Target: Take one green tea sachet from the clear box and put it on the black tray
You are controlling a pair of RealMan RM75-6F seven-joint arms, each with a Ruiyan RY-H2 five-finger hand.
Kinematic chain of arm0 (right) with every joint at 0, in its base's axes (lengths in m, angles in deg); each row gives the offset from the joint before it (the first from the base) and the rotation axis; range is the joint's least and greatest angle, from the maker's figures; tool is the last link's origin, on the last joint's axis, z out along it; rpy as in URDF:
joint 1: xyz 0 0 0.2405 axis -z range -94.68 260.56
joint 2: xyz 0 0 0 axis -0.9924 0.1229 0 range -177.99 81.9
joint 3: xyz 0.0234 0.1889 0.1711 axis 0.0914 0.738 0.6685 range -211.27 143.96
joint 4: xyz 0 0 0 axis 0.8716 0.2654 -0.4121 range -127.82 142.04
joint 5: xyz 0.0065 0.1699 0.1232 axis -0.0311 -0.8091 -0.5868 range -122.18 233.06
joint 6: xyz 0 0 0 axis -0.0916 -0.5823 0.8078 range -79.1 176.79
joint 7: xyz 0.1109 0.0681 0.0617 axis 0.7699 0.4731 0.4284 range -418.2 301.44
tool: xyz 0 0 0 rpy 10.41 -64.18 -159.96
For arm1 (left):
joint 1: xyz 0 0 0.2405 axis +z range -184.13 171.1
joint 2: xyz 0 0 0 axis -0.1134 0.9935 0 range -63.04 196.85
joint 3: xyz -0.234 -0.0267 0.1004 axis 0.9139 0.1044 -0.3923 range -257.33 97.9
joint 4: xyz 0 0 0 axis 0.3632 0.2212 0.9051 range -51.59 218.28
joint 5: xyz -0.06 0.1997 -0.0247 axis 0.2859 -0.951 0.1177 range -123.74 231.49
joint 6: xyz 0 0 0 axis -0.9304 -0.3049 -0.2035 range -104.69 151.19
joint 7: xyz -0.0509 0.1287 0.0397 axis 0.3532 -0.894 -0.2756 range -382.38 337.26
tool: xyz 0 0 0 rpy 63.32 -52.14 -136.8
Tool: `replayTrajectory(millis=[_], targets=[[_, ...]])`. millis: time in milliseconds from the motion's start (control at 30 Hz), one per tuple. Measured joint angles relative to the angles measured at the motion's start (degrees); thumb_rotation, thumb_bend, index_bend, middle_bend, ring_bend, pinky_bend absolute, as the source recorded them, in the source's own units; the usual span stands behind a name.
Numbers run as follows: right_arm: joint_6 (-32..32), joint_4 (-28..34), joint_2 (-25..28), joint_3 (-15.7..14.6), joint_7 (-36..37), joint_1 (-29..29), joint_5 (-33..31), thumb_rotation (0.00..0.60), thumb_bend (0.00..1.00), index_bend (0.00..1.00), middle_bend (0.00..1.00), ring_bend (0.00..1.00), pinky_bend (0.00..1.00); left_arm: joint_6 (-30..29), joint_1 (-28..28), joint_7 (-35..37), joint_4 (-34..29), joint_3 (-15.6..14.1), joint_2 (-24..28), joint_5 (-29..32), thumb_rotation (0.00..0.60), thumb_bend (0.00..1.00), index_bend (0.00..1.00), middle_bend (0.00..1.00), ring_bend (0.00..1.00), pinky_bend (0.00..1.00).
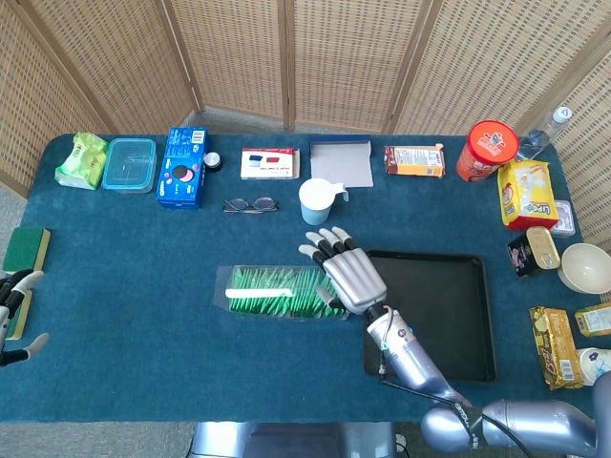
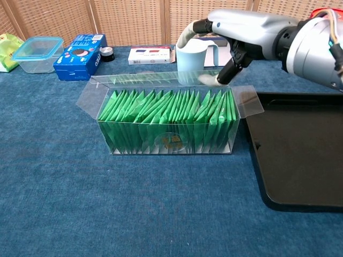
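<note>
Chest view shows our right hand (image 2: 236, 40) empty, fingers spread, above the clear box's (image 2: 166, 120) right end — black tray (image 2: 300, 155) just beside; left hand (image 1: 14, 320) open at the table edge.

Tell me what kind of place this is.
Probably a robot test setup, not a home: a blue cloth table crowded with snacks such as a red can, wicker screens as backdrop, and a robot hand above a box of tea sachets.

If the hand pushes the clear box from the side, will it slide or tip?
The clear box probably slides: it is long, low and lies flat on the table cloth. It likely feels light, holding only thin green sachets. Its thin walls and open flaps may flex.
</note>
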State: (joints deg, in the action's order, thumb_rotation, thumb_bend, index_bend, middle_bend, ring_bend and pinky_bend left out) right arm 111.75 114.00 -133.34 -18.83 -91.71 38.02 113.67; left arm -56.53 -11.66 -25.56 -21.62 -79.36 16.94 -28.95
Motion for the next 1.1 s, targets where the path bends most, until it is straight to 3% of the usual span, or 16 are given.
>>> replayTrajectory(millis=[433, 700, 1100], targets=[[-2.49, -0.89, 0.96, 1.70, -0.87, -3.24, -6.34, 0.600, 0.70, 0.47, 0.18, 0.12, 0.09, -0.29, 0.22, 0.66, 0.52, -0.09, -0.14, -0.12, 0.600, 0.20, 0.12, 0.13, 0.14, 0.24], [-2.19, -1.77, 0.95, 2.39, -0.72, -4.70, -7.91, 0.600, 0.74, 0.54, 0.19, 0.13, 0.10, -0.31, 0.32, 1.09, 0.97, -0.20, -0.46, -0.21, 0.600, 0.20, 0.12, 0.13, 0.14, 0.24], [-3.18, -3.66, 1.33, 2.88, -1.70, -7.06, -12.34, 0.600, 0.75, 0.57, 0.19, 0.13, 0.10, 0.06, 0.49, 1.41, 1.44, -0.51, -0.74, 0.04, 0.600, 0.20, 0.12, 0.13, 0.14, 0.24]])
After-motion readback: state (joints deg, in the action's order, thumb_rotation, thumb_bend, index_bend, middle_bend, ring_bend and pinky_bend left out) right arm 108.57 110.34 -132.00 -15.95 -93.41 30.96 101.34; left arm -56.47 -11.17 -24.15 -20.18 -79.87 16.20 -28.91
